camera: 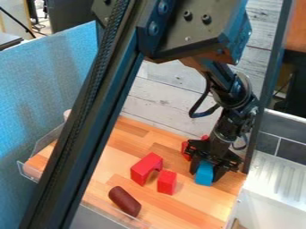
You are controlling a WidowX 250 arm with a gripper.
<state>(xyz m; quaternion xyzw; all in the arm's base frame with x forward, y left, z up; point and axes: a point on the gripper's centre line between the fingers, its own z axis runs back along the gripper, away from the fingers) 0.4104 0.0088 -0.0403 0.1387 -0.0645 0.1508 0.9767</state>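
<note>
The black gripper (207,171) hangs over the right part of the wooden work surface (191,210), its fingers on either side of a blue block (204,174) and closed against it. Left of it, a small red block (167,182) stands beside a red arch-shaped block (145,168). Another red piece (186,151) lies behind the gripper, partly hidden by it. Toward the front left lies a dark red cylinder (124,201), tilted diagonally.
A clear plastic wall (110,212) edges the surface at the front and left. A dark metal beam (90,116) crosses the view diagonally at left. To the right are a white ribbed tray (278,172) and grey tiles (286,129).
</note>
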